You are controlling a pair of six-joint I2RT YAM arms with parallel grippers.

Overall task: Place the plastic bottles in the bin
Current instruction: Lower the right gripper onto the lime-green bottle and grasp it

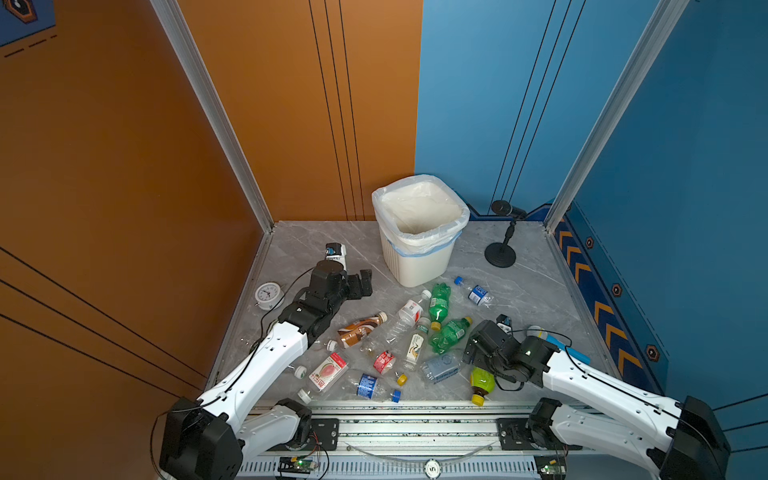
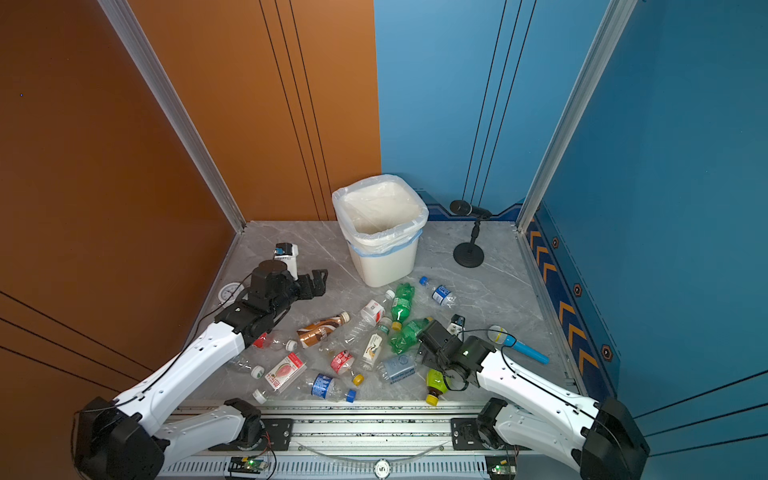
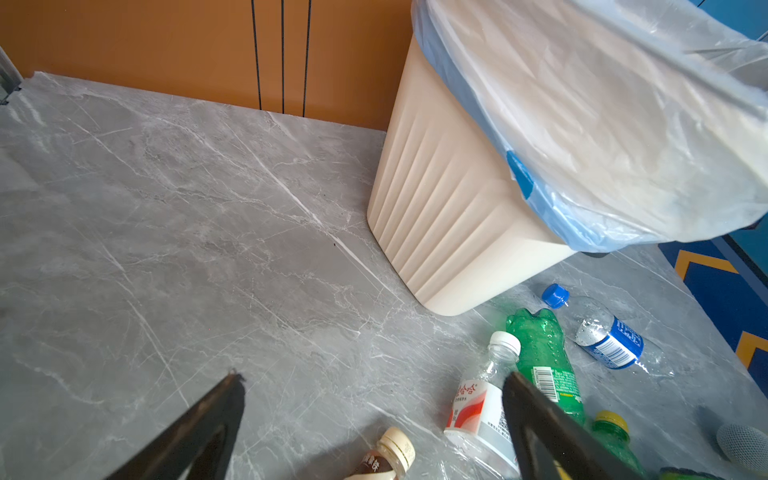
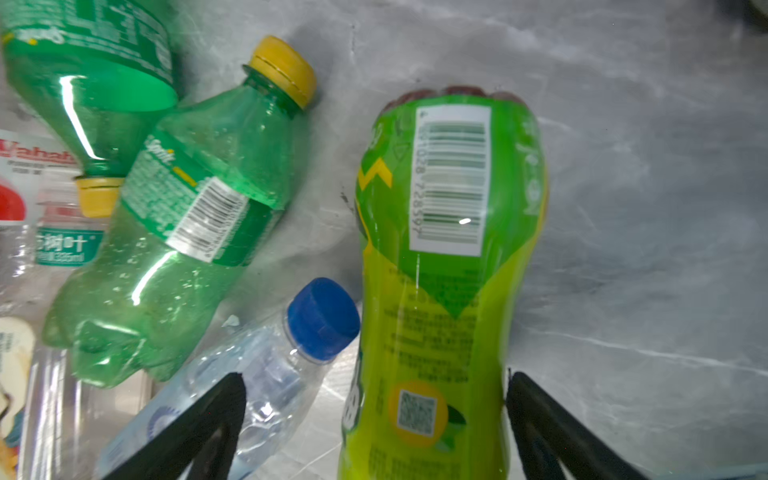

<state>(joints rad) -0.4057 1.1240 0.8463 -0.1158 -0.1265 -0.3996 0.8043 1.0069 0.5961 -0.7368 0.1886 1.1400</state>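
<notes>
Surface: a grey marble-look table point(image 1: 536, 299) with pale veins. A metal rail point(image 1: 415, 428) runs along its near edge, with a round tag marked "5".
Room: an orange wall point(image 1: 124, 166) on the left and far left, a blue wall point(image 1: 478, 104) on the far right and right (orange chevrons low on the right side), and aluminium posts at the far corners.
Bin: the white ribbed bin point(image 1: 419, 266) stands upright at the far middle of the table. Its clear bag is folded over the rim, and in the left wrist view the ribs point(image 3: 449, 232) show plainly.
Bottles: the bottles point(image 1: 415, 345) lie scattered on the table near of the bin — all those in view are outside it. The closest to the bin are a green bottle point(image 1: 439, 301) and a clear one with a blue label point(image 1: 478, 293).
Writing: "Sprite" on a green bottle with a yellow cap point(image 4: 199, 232), red "Wahah…" on a white label point(image 4: 33, 158), and a barcode on the lime-yellow bottle point(image 4: 449, 270). Much of the other print is too small to read.
Left gripper: the left gripper point(image 1: 365, 282) has its jaws spread wide with nothing between them. It is above bare table left of the bin.
Right gripper: the right gripper point(image 4: 374, 376) is spread wide, low over the near right. The lime-yellow bottle lies between its fingers, not squeezed, and I cannot tell whether they touch it.
Other things: a white clock point(image 1: 268, 293) at the left edge, a black microphone stand point(image 1: 505, 232) right of the bin, and a blue-handled microphone point(image 2: 523, 349) on the right.
</notes>
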